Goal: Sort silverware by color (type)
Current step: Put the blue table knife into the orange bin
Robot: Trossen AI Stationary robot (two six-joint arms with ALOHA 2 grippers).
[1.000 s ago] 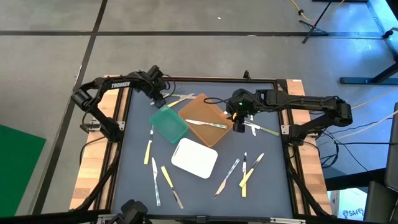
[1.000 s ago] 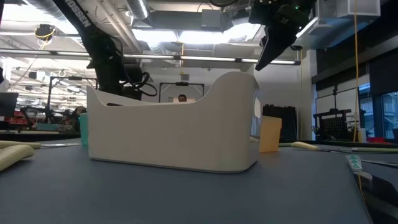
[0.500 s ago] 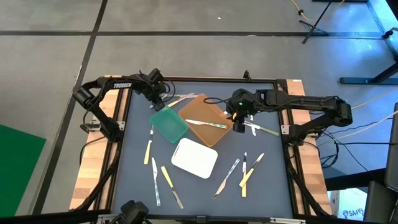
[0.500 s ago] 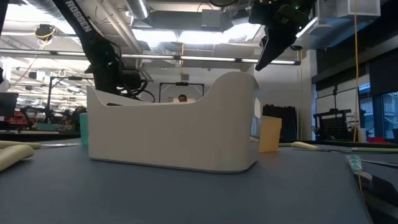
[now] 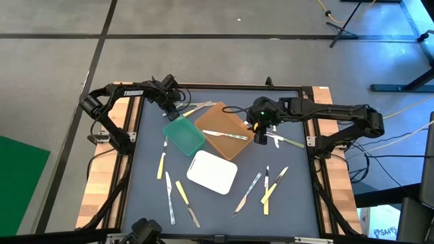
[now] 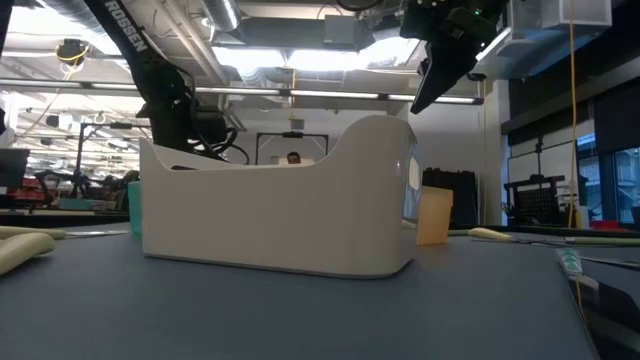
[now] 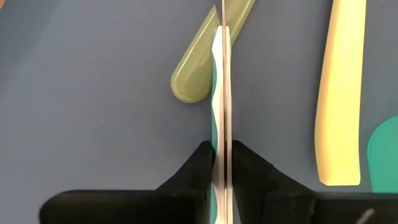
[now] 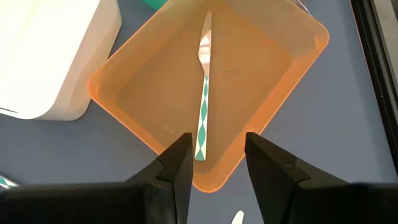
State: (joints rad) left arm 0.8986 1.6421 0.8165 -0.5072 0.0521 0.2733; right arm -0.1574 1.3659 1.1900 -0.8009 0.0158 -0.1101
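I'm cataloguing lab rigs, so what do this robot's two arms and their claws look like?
Both arms are black, slim and jointed. The left arm carries white TROSSEN lettering, and the right arm shows a small green light near its wrist. The left claw and right claw each have two dark, wedge-shaped fingers. Black cables loop along the links.

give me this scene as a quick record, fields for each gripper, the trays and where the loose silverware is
left gripper: shut on a patterned utensil, by the green tray
right gripper: open, empty, above the brown tray
brown tray contents: one knife
white tray: nothing visible inside
loose silverware: scattered on the table around the trays
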